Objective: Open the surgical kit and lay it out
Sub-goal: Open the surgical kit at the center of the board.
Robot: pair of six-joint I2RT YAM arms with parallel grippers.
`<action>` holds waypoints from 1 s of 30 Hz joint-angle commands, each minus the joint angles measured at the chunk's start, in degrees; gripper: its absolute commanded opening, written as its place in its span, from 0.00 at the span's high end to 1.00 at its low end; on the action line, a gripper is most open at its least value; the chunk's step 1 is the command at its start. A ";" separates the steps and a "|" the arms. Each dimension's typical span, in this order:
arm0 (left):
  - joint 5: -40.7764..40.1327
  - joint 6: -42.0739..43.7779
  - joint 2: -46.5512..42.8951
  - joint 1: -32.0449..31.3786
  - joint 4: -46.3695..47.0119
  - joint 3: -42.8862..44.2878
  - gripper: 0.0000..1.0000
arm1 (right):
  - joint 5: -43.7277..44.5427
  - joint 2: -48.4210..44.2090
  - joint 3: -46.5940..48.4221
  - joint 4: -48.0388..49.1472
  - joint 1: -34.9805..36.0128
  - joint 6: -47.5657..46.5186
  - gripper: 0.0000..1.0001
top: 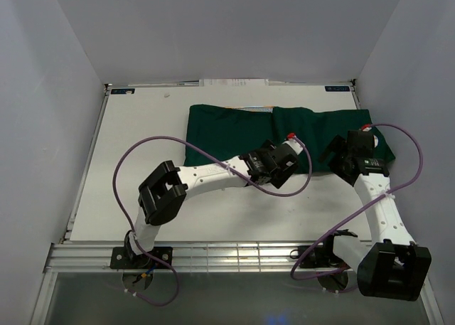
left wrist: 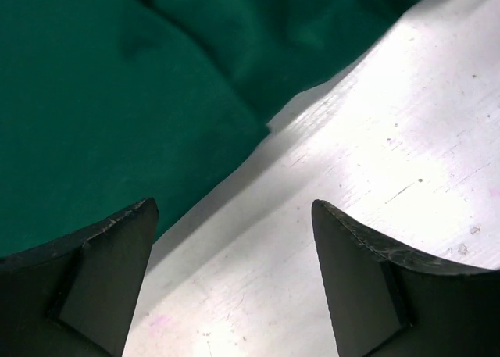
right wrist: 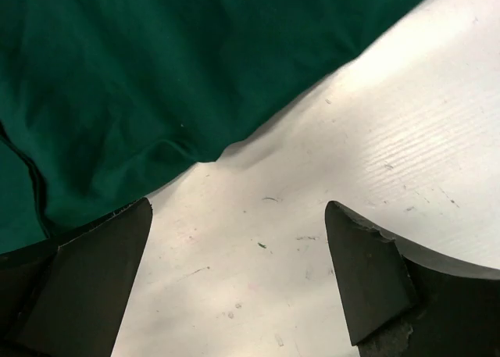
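Observation:
The surgical kit shows only as a dark green cloth [top: 234, 129] lying folded across the back middle and right of the white table [top: 135, 168]; whatever is inside is hidden. My left gripper [top: 279, 163] hovers over the cloth's near edge. In its wrist view the left gripper [left wrist: 233, 208] is open over bare table, with the cloth [left wrist: 117, 99] just up and left of it. My right gripper [top: 348, 156] is above the cloth's right end. Seen from its wrist, the right gripper [right wrist: 238, 207] is also open and empty, the cloth's edge [right wrist: 156, 83] just ahead.
Grey walls close in the table on the left, back and right. White papers [top: 234, 83] lie at the back edge. An aluminium rail [top: 227, 257] runs along the near edge by the arm bases. Purple cables [top: 142, 151] loop above both arms.

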 commanded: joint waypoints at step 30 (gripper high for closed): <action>1.22 13.39 8.90 -0.13 5.79 9.00 0.32 | 4.29 1.16 0.85 -0.21 -0.80 1.51 0.02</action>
